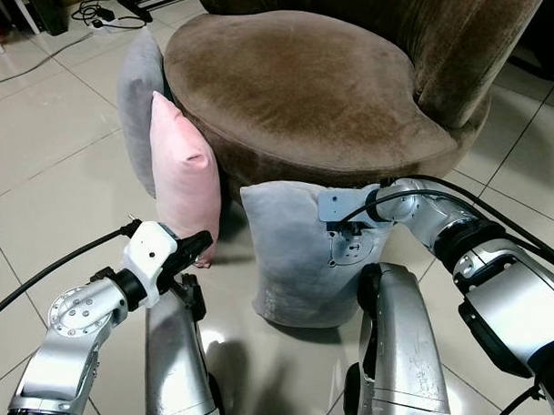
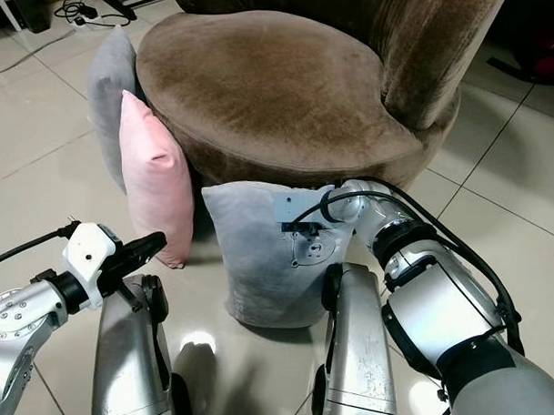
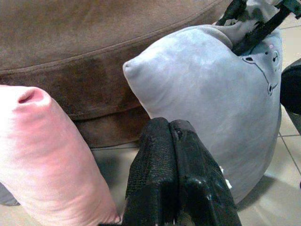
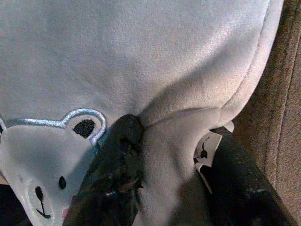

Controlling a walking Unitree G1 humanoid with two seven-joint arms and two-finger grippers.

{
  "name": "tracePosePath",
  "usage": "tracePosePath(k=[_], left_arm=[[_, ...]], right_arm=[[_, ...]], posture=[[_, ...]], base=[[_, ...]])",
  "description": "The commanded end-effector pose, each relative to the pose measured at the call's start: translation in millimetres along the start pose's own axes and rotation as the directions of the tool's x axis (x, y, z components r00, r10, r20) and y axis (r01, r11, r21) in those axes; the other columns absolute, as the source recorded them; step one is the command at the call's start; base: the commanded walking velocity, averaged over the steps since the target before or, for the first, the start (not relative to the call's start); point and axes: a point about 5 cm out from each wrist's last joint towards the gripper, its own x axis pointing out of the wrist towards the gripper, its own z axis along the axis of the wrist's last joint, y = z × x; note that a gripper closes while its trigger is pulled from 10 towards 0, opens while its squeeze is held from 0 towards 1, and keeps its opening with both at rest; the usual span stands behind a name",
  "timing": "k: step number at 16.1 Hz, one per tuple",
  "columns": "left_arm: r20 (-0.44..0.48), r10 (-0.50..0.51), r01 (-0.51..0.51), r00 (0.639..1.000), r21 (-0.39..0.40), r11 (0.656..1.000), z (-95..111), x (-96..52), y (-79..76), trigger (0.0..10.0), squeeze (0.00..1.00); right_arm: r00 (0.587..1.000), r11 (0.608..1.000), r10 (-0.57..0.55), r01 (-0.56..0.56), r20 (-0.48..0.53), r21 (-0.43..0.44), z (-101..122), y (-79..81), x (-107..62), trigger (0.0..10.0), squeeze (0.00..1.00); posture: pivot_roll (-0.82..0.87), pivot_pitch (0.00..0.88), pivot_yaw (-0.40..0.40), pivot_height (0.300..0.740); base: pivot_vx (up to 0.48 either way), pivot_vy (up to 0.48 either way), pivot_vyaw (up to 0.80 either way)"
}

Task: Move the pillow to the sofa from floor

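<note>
Three pillows stand on the tiled floor (image 1: 39, 179) against the front of the brown sofa (image 1: 300, 88), and the nearest, the grey pillow (image 1: 293, 262), is the one in hand. Closest in, at about 11 o'clock, the left hand (image 1: 194, 242) hangs just short of the pink pillow (image 1: 180, 170) with its two black fingers pressed together and nothing between them. At about 1 o'clock the right hand (image 4: 167, 176) has pinched the grey pillow's upper corner, a fold of the cloth and a small white tag bunched between its fingers (image 4: 115, 155). That pillow's base sits on the floor, leaning on the sofa's front edge. Farther off, at 11 o'clock, another grey pillow (image 1: 138, 94) leans behind the pink one. The step looks like the grasp just made; next comes a lift up and forward onto the seat, keeping the pinch tight so the soft corner does not slip out.
</note>
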Motion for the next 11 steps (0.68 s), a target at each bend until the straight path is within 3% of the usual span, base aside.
tracePosePath(k=[1, 6, 9, 11], left_arm=[[0.003, -0.006, 0.006, 1.0, 0.006, 1.0, 1.1, 1.6, -1.3, 10.0, 0.0], [0.004, -0.011, 0.011, 1.0, 0.005, 1.0, 0.5, 2.7, -2.7, 10.0, 0.0], [0.006, -0.01, 0.01, 1.0, 0.006, 1.0, 1.0, 3.7, -2.9, 10.0, 0.0], [0.017, 0.025, -0.025, 1.0, 0.003, 1.0, 1.6, 2.3, -2.1, 10.0, 0.0]], right_arm=[[0.999, 0.999, 0.05, -0.05, -0.001, 0.019, -4.4, 12.4, 4.2, 0.0, 0.0], [0.998, 0.997, 0.063, -0.063, 0.014, 0.043, -8.7, 22.5, 6.6, 0.0, 0.0], [0.999, 0.997, 0.013, -0.016, 0.044, 0.072, -8.2, 20.9, 6.0, 0.0, 0.0], [0.991, 0.99, -0.047, 0.03, 0.122, 0.138, -8.7, 16.8, 0.7, 0.0, 0.0]], posture=[[-0.03, 0.064, 0.02, 0.38], [-0.03, 0.052, 0.027, 0.38], [-0.03, 0.05, 0.03, 0.38], [-0.03, 0.054, 0.029, 0.38]], base=[[0.0, 0.0, 0.0], [0.0, 0.0, 0.0], [0.0, 0.0, 0.0], [0.0, 0.0, 0.0]])
